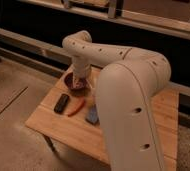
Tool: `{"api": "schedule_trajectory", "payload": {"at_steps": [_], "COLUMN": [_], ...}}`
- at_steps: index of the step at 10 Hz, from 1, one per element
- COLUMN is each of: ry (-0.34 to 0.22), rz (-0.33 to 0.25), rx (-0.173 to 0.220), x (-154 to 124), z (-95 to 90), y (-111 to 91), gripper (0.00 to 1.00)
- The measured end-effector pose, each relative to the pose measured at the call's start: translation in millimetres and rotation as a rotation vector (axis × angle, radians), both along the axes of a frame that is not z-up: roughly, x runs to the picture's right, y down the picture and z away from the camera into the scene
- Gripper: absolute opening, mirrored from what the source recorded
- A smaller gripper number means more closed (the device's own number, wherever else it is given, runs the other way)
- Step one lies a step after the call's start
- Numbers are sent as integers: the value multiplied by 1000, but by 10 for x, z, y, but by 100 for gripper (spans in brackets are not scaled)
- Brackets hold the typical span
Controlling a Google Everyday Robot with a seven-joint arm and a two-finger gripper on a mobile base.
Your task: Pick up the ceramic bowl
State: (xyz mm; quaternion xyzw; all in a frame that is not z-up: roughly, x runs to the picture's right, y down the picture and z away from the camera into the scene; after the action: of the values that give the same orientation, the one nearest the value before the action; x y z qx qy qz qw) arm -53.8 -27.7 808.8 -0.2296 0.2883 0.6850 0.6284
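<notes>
Tool (80, 83) hangs over ceramic bowl (69, 81), hiding its middle.

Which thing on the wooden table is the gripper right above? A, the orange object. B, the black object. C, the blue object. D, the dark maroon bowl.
D: the gripper hangs directly over the dark maroon bowl, not over the other things.

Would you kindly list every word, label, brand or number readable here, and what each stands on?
None can be read.
The ceramic bowl, black object, blue object and wooden table show no legible marks; any small print cannot be made out.
The end effector hangs over the bowl, no label visible.
</notes>
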Motion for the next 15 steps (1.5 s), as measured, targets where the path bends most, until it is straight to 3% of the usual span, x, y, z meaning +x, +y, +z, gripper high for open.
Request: {"api": "schedule_trajectory", "payload": {"at_steps": [5, 8, 12, 15], "ry": [-85, -103, -53, 2], "rz": [62, 58, 52, 59], "rx": [-12, -27, -7, 2], "x": [-278, -343, -171, 17], "z": [332, 436, 277, 115], "y": [-78, -50, -202, -207], "gripper": [65, 65, 65, 65]}}
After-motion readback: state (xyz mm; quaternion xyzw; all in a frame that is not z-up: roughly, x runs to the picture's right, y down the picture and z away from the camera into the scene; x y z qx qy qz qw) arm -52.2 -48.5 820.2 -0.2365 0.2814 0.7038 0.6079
